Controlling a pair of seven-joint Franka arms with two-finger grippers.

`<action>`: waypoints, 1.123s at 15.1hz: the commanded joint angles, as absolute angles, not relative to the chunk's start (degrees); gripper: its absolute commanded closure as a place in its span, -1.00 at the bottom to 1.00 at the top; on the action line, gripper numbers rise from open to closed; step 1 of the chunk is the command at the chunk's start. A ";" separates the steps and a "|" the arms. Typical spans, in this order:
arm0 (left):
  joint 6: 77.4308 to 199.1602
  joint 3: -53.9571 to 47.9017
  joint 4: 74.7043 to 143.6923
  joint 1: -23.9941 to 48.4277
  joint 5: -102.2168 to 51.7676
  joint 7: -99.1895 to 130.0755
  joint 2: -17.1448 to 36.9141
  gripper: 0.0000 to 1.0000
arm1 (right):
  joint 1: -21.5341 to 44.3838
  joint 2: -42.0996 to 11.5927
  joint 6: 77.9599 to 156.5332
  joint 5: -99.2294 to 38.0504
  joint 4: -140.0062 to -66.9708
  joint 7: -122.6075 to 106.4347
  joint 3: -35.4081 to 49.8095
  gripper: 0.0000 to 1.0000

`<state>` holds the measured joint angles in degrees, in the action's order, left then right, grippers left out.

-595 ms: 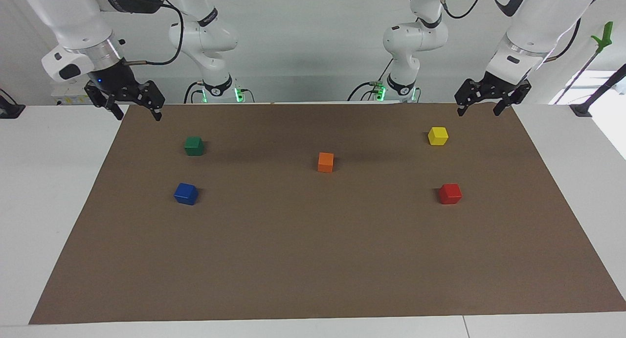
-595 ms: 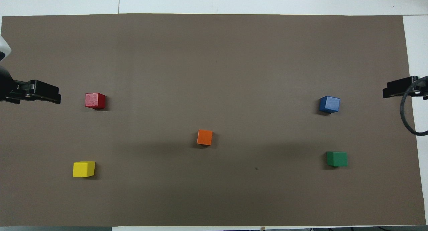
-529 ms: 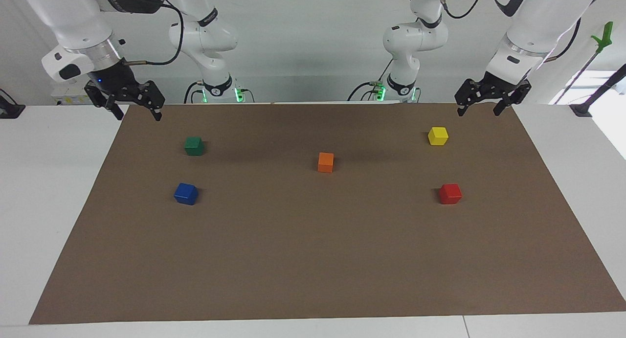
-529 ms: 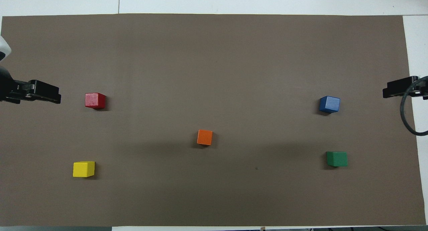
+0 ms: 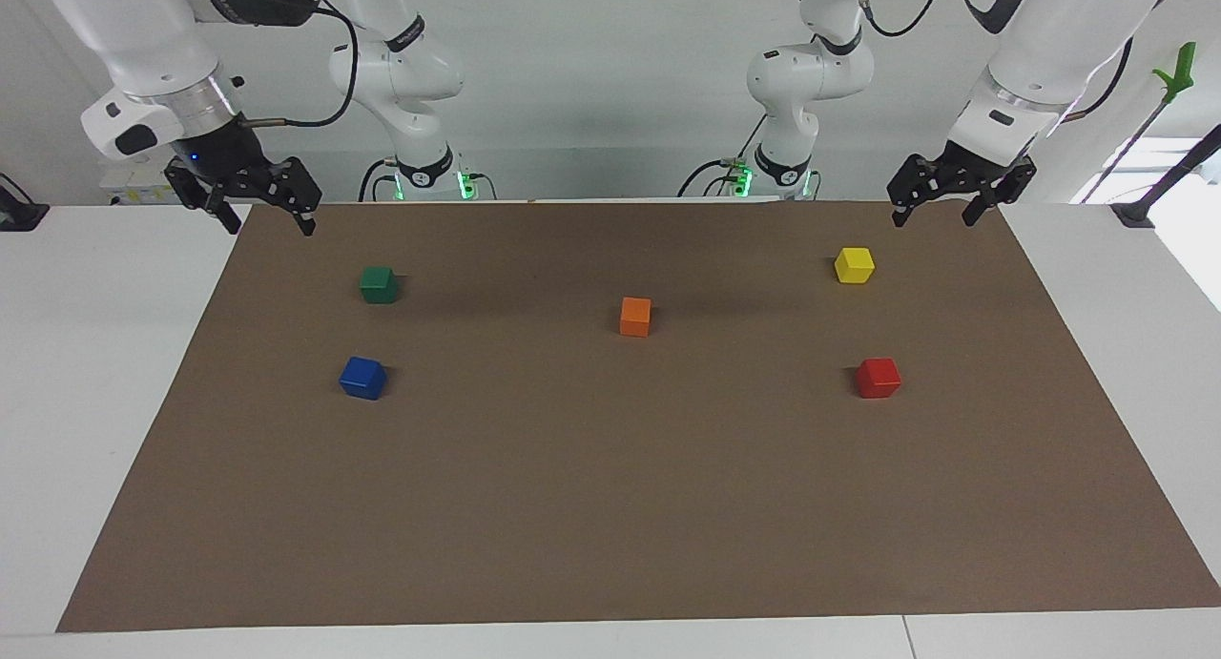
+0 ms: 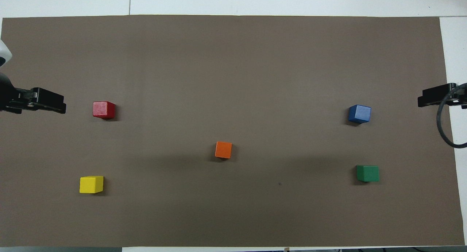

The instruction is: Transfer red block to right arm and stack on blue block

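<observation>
I've got both arms parked up high at opposite ends of the brown mat [image 5: 610,506], nothing in hand. Left pincer [image 5: 933,213] hangs near the middle of the mat's edge at the left arm's end, fingers spread wide, empty. Right pincer [image 5: 270,220] hangs near the middle of the edge at the right arm's end, fingers also spread, empty.

The red block [image 5: 878,378] sits flat on the surface toward the left arm's end, farther from the robots than the yellow block [image 5: 854,264]. The blue block [image 5: 363,378] is toward the right arm's end, farther out than the green block [image 5: 379,284], and it looks turned a little against the mat's edges. The orange block [image 5: 635,316] sits mid-mat between the two sides.

No containers here: no tray, bin or bowl, just five loose cubes on the mat, well apart from each other.

Risks as I read them: orange is close in hue to red, so a wrong pick is my first worry. Going down for red, my left pincer moves straight across, with yellow well off to the side. The handover is the tricky bit; a small cube leaves little face for the second pincer, so a release too early drops it. And with blue sitting skewed, a red cube placed square to the mat may land off-corner and slide off.
</observation>
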<state>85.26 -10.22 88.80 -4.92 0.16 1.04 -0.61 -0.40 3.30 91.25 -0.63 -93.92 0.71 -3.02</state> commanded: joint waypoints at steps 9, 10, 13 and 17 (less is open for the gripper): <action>99.47 -8.35 98.60 -5.97 0.61 -0.34 3.24 -1.00 | -2.37 6.86 95.45 -12.82 -103.36 -3.34 -2.46 -1.00; 102.19 -8.35 101.05 -6.67 0.96 -1.83 3.51 -1.00 | -2.46 6.86 95.88 -14.49 -103.88 -3.34 -2.46 -1.00; 113.17 -8.35 110.36 -8.17 0.97 -3.43 3.43 -1.00 | -2.55 6.94 97.64 -22.13 -106.51 -4.47 -2.46 -1.00; 121.62 -8.35 116.01 -8.00 0.97 -3.34 5.09 -1.00 | -3.60 6.94 99.05 -34.33 -110.64 -10.97 -2.46 -1.00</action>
<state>117.38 -8.01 112.65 -7.80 0.50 -2.61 5.93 -1.63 4.90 97.51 -28.56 -106.21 -6.49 -3.03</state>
